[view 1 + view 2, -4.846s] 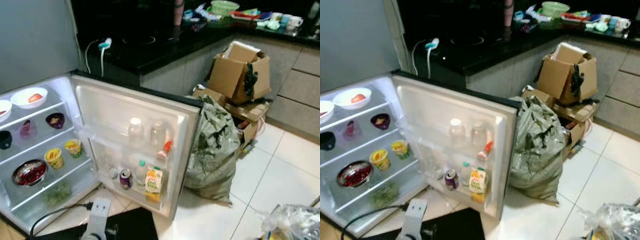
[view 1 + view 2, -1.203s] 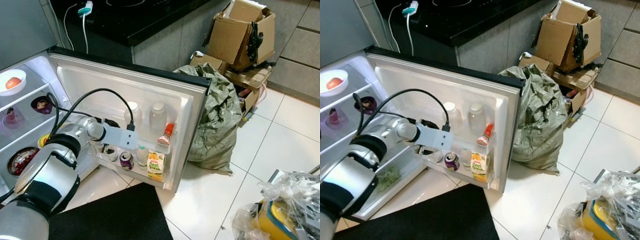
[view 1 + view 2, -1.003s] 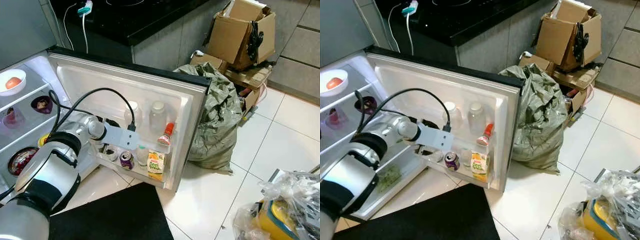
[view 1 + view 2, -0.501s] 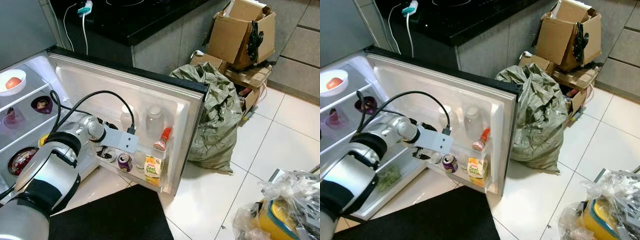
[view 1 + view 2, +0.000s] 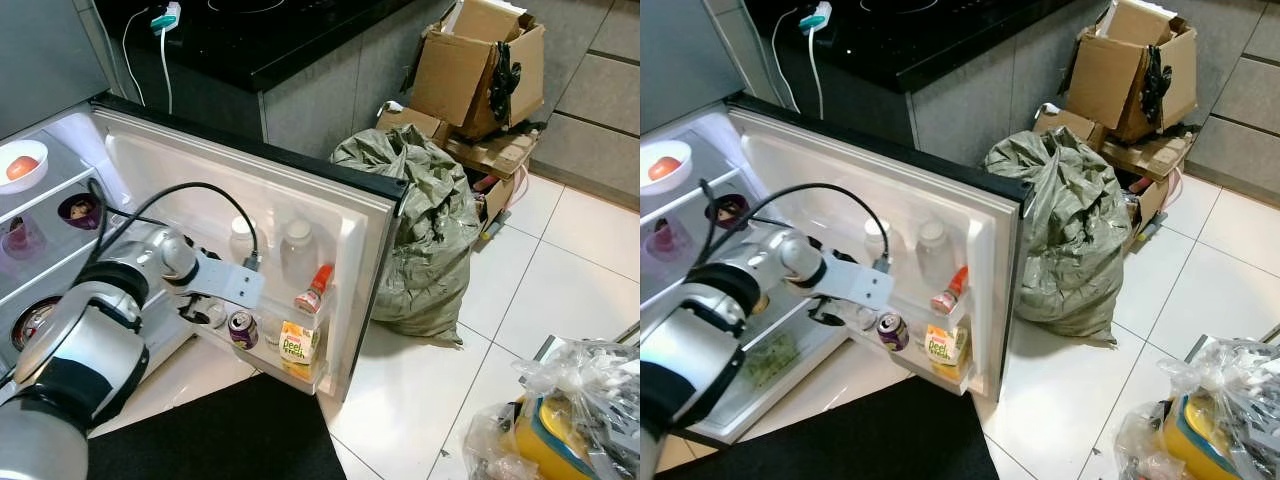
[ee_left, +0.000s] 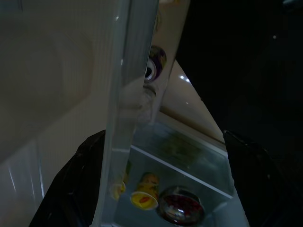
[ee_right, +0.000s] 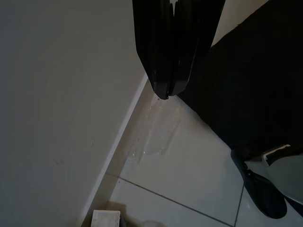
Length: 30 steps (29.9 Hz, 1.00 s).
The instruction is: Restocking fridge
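Restocking looks still under way: fridge door (image 5: 300, 215) is straddled by the spread left gripper (image 5: 200, 305), can (image 5: 241, 328) and juice carton (image 5: 294, 348) shelved beside it.

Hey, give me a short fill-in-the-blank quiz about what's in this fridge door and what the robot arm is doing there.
1. The left claw reaches into the lower shelf of the fridge ____.
2. On that shelf, the can stands beside a juice ____.
3. Past the door, a green ____ sits on the floor.
4. The bowl on the top fridge shelf is ____ in colour.

Missing words: door; carton; sack; white
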Tool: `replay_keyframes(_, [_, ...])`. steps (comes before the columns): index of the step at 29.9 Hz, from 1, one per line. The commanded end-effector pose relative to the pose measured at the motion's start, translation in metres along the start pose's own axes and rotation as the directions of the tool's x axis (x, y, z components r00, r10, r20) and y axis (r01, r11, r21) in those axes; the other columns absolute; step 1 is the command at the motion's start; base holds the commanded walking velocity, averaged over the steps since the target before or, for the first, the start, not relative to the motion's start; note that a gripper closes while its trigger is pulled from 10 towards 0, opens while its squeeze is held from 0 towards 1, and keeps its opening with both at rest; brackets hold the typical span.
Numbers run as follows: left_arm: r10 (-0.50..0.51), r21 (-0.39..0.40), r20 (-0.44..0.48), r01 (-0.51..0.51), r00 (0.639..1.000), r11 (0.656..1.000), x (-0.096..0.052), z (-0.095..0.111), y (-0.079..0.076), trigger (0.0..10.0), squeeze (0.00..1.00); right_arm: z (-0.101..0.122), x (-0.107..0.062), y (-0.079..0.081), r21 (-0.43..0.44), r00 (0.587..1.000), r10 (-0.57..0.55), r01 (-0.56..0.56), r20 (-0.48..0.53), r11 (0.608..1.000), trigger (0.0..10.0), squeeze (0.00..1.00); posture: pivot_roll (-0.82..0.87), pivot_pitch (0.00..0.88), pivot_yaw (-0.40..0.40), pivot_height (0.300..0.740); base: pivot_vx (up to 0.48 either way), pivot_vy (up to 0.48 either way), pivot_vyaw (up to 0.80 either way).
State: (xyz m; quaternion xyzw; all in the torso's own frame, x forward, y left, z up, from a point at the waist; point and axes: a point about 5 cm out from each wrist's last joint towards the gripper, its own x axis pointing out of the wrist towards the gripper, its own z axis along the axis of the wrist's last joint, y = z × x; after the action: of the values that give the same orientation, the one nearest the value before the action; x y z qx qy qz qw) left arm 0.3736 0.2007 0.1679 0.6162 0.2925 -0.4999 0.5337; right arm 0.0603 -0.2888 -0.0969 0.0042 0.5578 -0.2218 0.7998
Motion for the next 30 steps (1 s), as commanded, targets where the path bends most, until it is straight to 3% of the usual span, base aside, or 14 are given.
replay_keyframes(1, [-0.015,-0.063,-0.030,0.013,0.999,0.998,-0.013,-0.020,-0.005,10.0,0.00,-0.008,-0.001,0.000,0.002,1.000,0.000,0.000,-0.032,1.000,10.0,0.00,-0.18,0.129,0.026,0.740,0.000,0.000,0.00])
replay_keyframes(8, [0.027,-0.093,-0.028,-0.029,0.999,0.995,-0.040,-0.034,0.001,10.0,0.00,0.000,0.000,0.001,-0.009,1.000,0.004,-0.004,-0.018,1.000,10.0,0.00,-0.17,0.122,0.015,0.740,0.000,0.000,0.00])
replay_keyframes(14, [0.050,-0.111,0.028,-0.047,0.998,0.993,-0.063,-0.035,0.009,10.0,0.00,0.004,0.001,0.001,-0.013,1.000,0.005,-0.005,-0.011,1.000,10.0,0.00,-0.17,0.115,0.010,0.740,0.000,0.000,0.00])
replay_keyframes(17, [0.068,-0.094,0.092,-0.059,0.993,0.994,-0.082,-0.033,0.015,10.0,0.00,0.005,0.001,0.001,-0.014,1.000,0.005,-0.005,-0.009,1.000,10.0,0.00,-0.16,0.110,0.007,0.740,0.000,0.000,0.00])
replay_keyframes(21, [0.066,-0.066,0.141,-0.057,0.988,0.996,-0.094,-0.028,0.019,10.0,0.00,0.006,0.001,0.000,-0.013,1.000,0.004,-0.005,-0.008,1.000,10.0,0.00,-0.16,0.102,0.006,0.740,0.000,0.000,0.00])
replay_keyframes(22, [0.035,-0.035,0.209,-0.029,0.977,0.999,-0.107,-0.022,0.022,10.0,0.00,0.007,0.001,0.000,-0.011,1.000,0.004,-0.004,-0.008,1.000,10.0,0.00,-0.16,0.099,0.007,0.740,0.000,0.000,0.00])
replay_keyframes(24, [0.006,-0.004,0.267,-0.005,0.964,1.000,-0.117,-0.017,0.023,10.0,0.00,0.008,0.001,0.001,-0.009,1.000,0.004,-0.004,-0.006,1.000,10.0,0.00,-0.16,0.096,0.008,0.740,0.000,0.000,0.00])
replay_keyframes(27, [0.010,0.000,0.281,-0.010,0.960,1.000,-0.119,-0.015,0.024,10.0,0.00,0.008,0.002,0.001,-0.008,1.000,0.005,-0.005,-0.005,1.000,10.0,0.00,-0.16,0.096,0.008,0.740,0.000,0.000,0.00])
replay_keyframes(30, [0.080,0.018,0.394,-0.095,0.916,0.995,-0.134,-0.001,0.033,10.0,0.00,0.010,0.002,0.004,-0.004,1.000,0.010,-0.010,-0.002,1.000,10.0,0.00,-0.15,0.086,0.014,0.740,0.000,0.000,0.00])
